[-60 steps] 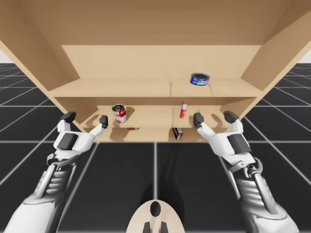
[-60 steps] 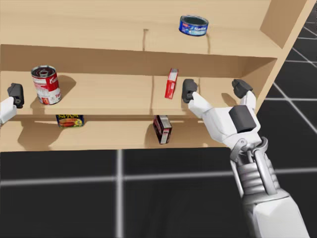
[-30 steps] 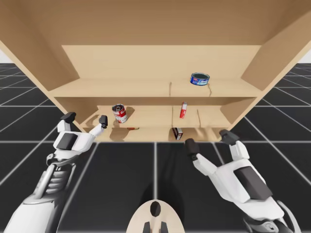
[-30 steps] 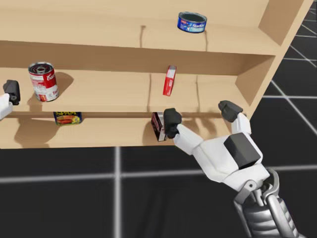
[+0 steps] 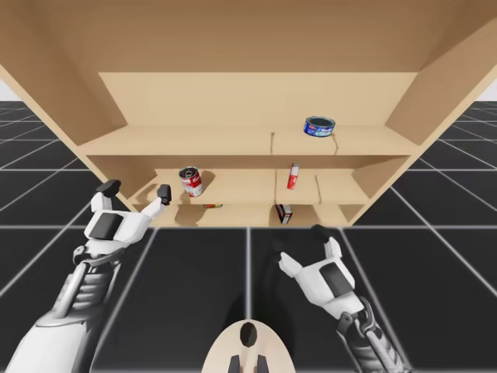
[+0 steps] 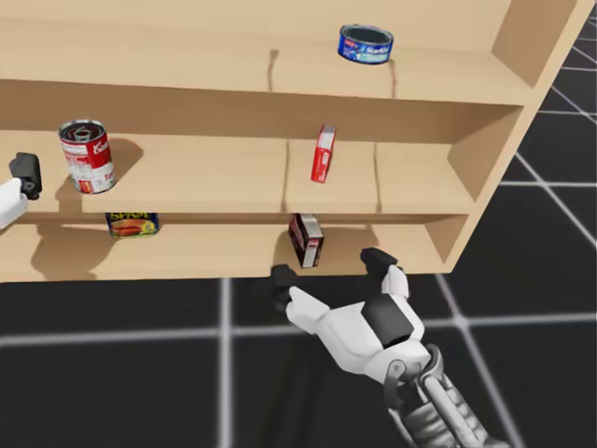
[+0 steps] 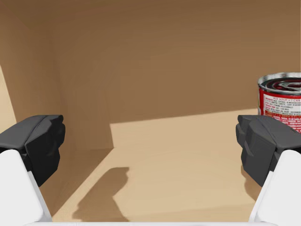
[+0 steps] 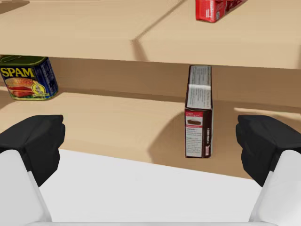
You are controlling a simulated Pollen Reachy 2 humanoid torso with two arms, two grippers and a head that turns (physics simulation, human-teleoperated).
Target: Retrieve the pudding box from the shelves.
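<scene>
Right claw (image 8: pixel 150 141) hangs wide open facing the brown pudding box (image 8: pixel 198 113) upright on the lowest shelf (image 8: pixel 108 127).

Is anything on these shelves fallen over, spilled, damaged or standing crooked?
Nothing stands out. The dark brown box on the bottom shelf, and the red box and red can on the middle shelf, all stand upright; the flat blue can rests flat on the top shelf.
</scene>
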